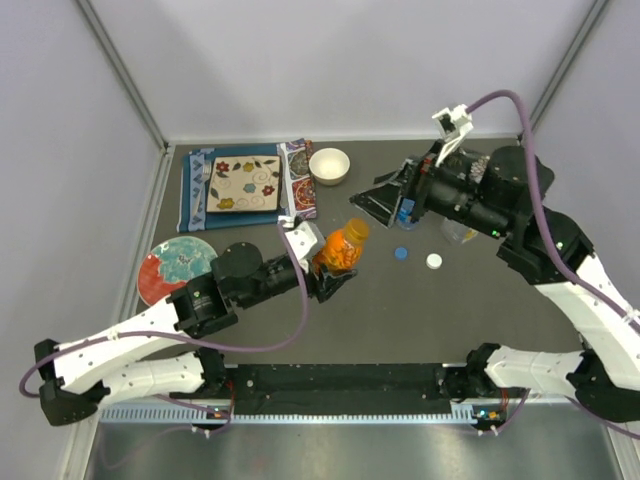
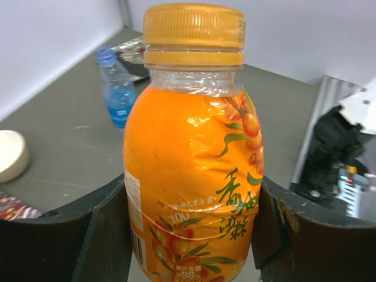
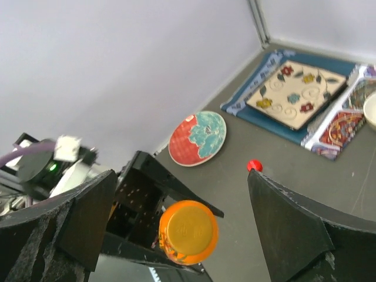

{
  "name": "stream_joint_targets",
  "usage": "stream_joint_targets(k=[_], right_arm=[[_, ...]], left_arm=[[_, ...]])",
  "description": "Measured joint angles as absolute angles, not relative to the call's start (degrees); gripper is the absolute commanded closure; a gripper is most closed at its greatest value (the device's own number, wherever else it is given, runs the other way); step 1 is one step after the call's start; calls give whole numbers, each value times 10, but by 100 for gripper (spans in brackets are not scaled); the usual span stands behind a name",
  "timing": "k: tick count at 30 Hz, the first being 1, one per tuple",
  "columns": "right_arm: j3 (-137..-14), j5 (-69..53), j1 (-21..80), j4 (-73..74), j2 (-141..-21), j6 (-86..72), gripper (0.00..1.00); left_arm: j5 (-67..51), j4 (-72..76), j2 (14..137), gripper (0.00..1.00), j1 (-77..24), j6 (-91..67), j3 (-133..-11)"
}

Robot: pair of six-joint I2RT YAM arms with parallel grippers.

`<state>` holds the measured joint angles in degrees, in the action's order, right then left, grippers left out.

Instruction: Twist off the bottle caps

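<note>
Left fingers are pinching the orange bottle near the middle of the counter, its orange cap still screwed on. Right fingers I'm seeing spread wide and empty, further right.

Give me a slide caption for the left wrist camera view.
Left gripper holds the orange bottle, orange cap on, with a blue bottle behind.

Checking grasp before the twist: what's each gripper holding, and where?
Left gripper holds the orange bottle by its labelled body. Right gripper is open, empty.
</note>
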<state>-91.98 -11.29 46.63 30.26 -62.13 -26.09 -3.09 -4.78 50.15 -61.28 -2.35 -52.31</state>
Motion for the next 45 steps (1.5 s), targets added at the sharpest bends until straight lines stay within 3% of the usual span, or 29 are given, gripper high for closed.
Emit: stream_joint_targets(k=[7,13,20,36,38,41,45], right_arm=[[-919,-45,482,336,-660,-322,7],[-910,-24,493,344,-668,-342,9],[-892,-15,505,346,-672,-351,15],[-857,-16,507,324,-681,-358,48],[-854,-16,509,319,-680,-359,47],[-844,-16,510,308,-675,-360,35],[-836,-11,510,308,-669,-361,30]], left_arm=[[183,-22,548,65,-694,50,-526],[284,2,565,65,-707,79,-526],[325,26,565,66,-707,92,-526],[338,29,564,65,-707,94,-524],[339,30,564,65,-707,94,-523],[338,30,562,65,-707,94,-521],[337,30,556,65,-708,93,-519]])
